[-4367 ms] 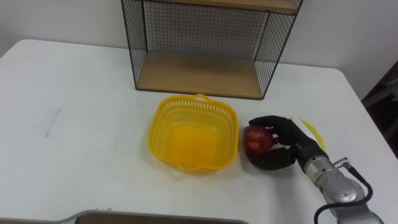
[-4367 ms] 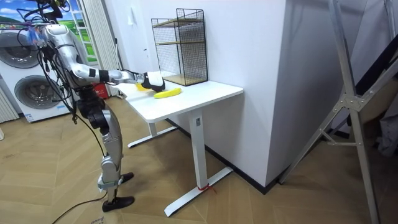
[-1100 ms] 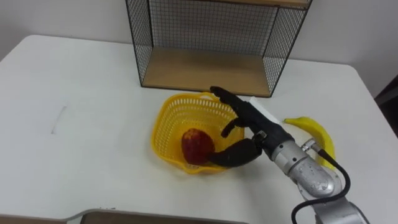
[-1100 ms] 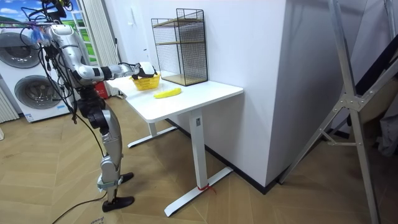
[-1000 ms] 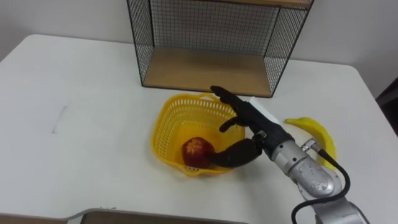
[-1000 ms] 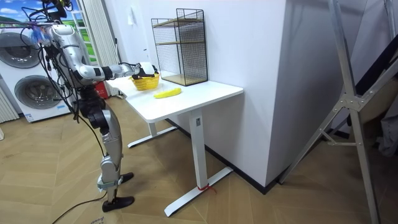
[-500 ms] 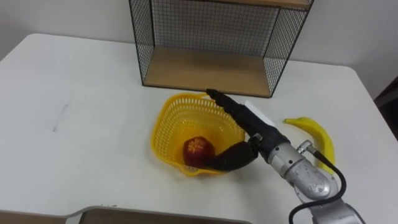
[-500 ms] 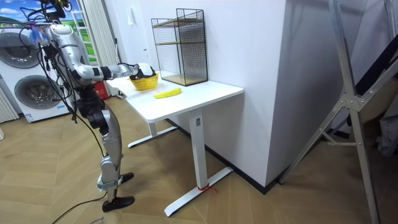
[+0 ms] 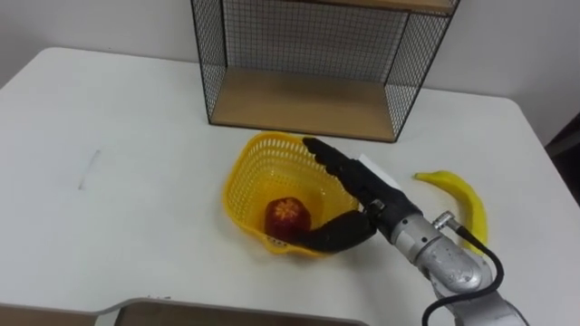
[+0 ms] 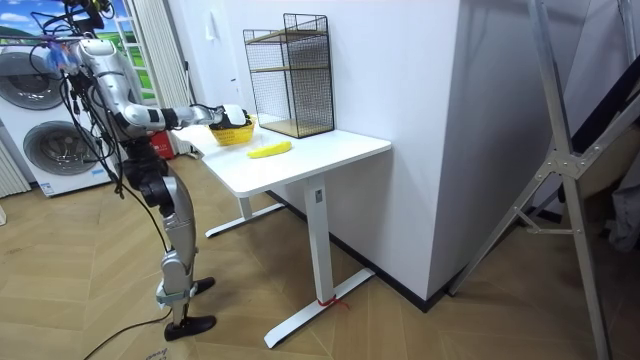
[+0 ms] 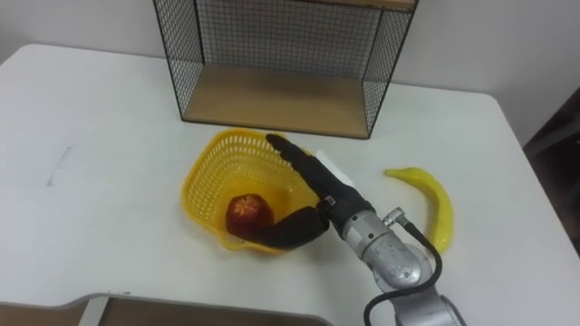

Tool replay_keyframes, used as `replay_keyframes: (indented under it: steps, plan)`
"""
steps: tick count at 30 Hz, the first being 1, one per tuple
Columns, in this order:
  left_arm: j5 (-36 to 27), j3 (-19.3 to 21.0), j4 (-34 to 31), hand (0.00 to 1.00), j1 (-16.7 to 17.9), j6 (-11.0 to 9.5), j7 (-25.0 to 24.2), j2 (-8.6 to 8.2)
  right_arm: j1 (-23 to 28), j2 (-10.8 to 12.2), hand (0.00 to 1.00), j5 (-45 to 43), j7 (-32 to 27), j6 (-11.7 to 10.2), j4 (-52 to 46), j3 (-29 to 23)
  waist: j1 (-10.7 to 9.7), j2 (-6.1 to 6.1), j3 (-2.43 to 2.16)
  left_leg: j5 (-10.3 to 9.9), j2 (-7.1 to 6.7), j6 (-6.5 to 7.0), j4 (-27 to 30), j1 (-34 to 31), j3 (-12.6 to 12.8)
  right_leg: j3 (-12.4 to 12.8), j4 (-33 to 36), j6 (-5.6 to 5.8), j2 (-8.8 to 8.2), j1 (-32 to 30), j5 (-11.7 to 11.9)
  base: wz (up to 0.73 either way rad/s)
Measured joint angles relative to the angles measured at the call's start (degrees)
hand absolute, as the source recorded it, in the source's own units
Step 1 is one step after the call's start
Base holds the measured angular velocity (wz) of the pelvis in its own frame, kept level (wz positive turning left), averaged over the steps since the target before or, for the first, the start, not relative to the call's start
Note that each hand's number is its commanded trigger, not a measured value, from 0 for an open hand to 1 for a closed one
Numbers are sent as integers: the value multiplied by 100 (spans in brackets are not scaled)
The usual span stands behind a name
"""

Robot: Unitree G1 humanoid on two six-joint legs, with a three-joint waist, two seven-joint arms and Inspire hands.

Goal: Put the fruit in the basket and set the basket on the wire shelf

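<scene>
- A red apple (image 9: pixel 287 215) lies on the floor of the yellow basket (image 9: pixel 249 181), toward the basket's 6 o'clock side, with nothing gripping it.
- The robot's right hand (image 9: pixel 364 192) reaches in from 4 o'clock. Its fingers (image 9: pixel 328 156) are stretched out straight over the basket's 3 o'clock rim and point toward 10 o'clock.
- The thumb (image 9: pixel 333 234) hangs lower, dipping over the near rim into the basket. Its tip is just beside the apple at the fruit's 4 o'clock, and whether it touches the fruit cannot be told. The hand is spread wide and holds nothing.
- A banana (image 9: pixel 460 203) lies on the white table (image 9: pixel 127 127) at the basket's 3 o'clock, well apart from it, with the robot's forearm passing between the two.
- The wire shelf (image 9: pixel 304 101) stands upright at the basket's 12 o'clock, near the far edge of the table. Its wooden bottom board is bare, and the basket sits on the tabletop just in front of it.
- In the room view the robot stands upright at the table's end on that view's left, right arm held out level over the basket, with a washing machine (image 10: pixel 45 140) behind it.
</scene>
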Motion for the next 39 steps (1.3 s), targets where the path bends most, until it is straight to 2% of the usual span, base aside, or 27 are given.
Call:
replay_keyframes:
  steps: [7,15,17,21,22,27,39]
  plan:
    - [2,81,-2,0,22,-9,16,-25,24,87,0,891,-442,-10,78,-314,-119,104,5,11,0,17,-15,36,30,0,-3,4,-10,24,23,0]
    - [9,290,1,0,45,-24,31,-28,43,89,0,1188,-750,-54,89,-661,-243,96,-1,16,-4,24,-13,67,45,-3,-3,6,-14,59,24,0]
    - [13,450,3,0,103,-30,31,-25,43,80,0,1361,-849,-57,89,-871,-284,83,-10,18,-4,26,-14,87,45,2,-2,7,-14,71,24,0]
    - [10,552,2,0,221,-32,31,-15,71,66,0,1740,-1003,-64,88,-1148,-368,99,-6,17,-4,25,-33,144,51,7,-3,7,-15,97,24,0]
    - [12,552,2,0,230,-33,31,-16,81,63,0,1812,-1050,-64,88,-1232,-358,88,-17,17,0,25,-33,142,61,19,-1,7,-14,93,24,-5]
    - [11,553,2,0,238,-34,35,-15,81,47,0,1813,-1230,-71,88,-1267,-334,116,-71,18,4,26,-56,188,103,58,2,7,-16,88,24,-5]
    - [11,554,-3,0,389,-45,154,-16,76,37,0,1814,-1522,-118,86,-1304,-334,55,-48,20,4,25,-103,194,150,102,0,13,-18,91,29,-2]
